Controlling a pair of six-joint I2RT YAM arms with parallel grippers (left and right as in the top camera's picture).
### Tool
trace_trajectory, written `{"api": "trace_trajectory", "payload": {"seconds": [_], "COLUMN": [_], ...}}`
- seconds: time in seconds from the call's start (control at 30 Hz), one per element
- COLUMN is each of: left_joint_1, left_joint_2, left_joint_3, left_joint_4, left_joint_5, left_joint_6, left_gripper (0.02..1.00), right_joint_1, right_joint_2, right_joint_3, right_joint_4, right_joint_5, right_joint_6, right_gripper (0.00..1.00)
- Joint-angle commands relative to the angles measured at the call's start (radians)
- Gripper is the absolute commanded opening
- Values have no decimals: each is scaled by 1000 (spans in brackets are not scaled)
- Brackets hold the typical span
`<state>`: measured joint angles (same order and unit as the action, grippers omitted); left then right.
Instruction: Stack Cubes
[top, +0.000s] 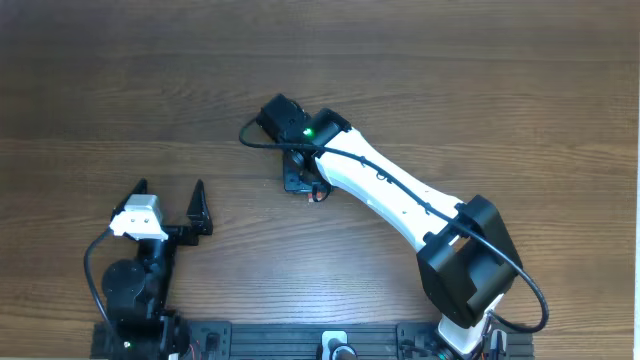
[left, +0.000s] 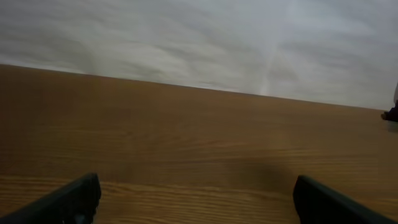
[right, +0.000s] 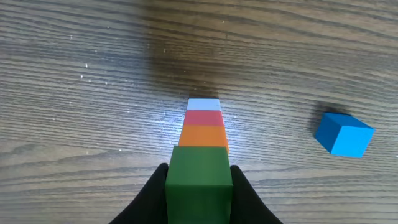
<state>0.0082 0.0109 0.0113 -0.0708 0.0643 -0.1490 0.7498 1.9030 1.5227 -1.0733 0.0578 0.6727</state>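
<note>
A tower of cubes stands on the wooden table (right: 74, 74): a green cube (right: 198, 163) on top, then an orange cube (right: 204, 135), a red cube (right: 204, 117) and a pale cube (right: 203, 104) at the bottom. My right gripper (right: 199, 186) is shut on the green cube, one finger on each side. A blue cube (right: 344, 133) lies alone on the table beside the tower. In the top view the right gripper (top: 303, 172) hangs over the table's middle, with a bit of red (top: 316, 195) showing under it. My left gripper (top: 170, 190) stands open at the left, nothing between its fingers (left: 68, 202).
Bare wooden table (top: 480, 80) lies all around the tower. A pale wall (left: 199, 43) rises beyond the table's far edge in the left wrist view. The arms' bases stand on a black rail (top: 260, 340) at the near edge.
</note>
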Motion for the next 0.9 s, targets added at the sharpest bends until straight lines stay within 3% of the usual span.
{"api": "trace_trajectory", "payload": {"seconds": [0.03, 0.23, 0.8, 0.9], "left_joint_1": [7, 7, 7, 7], "left_joint_2": [-4, -4, -4, -4], "left_joint_3": [-5, -5, -5, -5], "left_joint_4": [-1, -1, -1, -1], "left_joint_5": [10, 10, 10, 10], "left_joint_6": [18, 18, 18, 18], "left_gripper": [1000, 1000, 1000, 998], "right_joint_1": [3, 4, 3, 3], "right_joint_2": [14, 14, 16, 21], "right_joint_3": [22, 22, 21, 21], "right_joint_4": [-1, -5, -6, -5], "right_joint_5": [-5, -5, -5, -5], "right_joint_6": [-8, -8, -8, -8], "right_gripper": [9, 36, 362, 373]}}
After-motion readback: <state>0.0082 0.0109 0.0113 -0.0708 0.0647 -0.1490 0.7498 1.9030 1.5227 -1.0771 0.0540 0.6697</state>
